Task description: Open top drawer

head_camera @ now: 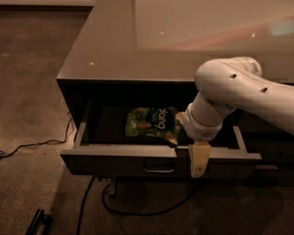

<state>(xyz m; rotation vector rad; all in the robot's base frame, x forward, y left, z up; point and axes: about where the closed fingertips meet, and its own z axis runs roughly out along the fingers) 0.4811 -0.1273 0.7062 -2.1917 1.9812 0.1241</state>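
Observation:
The top drawer (112, 161) stands pulled out from under the glossy counter top (137, 43). Its dark front carries a small metal pull (159, 170) at centre. A green snack bag (152, 123) lies inside on the drawer floor. My gripper (198, 161) hangs down from the white arm (235, 89) in front of the drawer's front edge, just right of the pull and apart from it. One pale finger (198, 160) shows, pointing down over the drawer front.
Black cables (34, 146) run over the brown carpet at the left and under the drawer. A dark object (38, 222) lies on the floor at the bottom left. More dark drawer fronts (279, 153) sit to the right.

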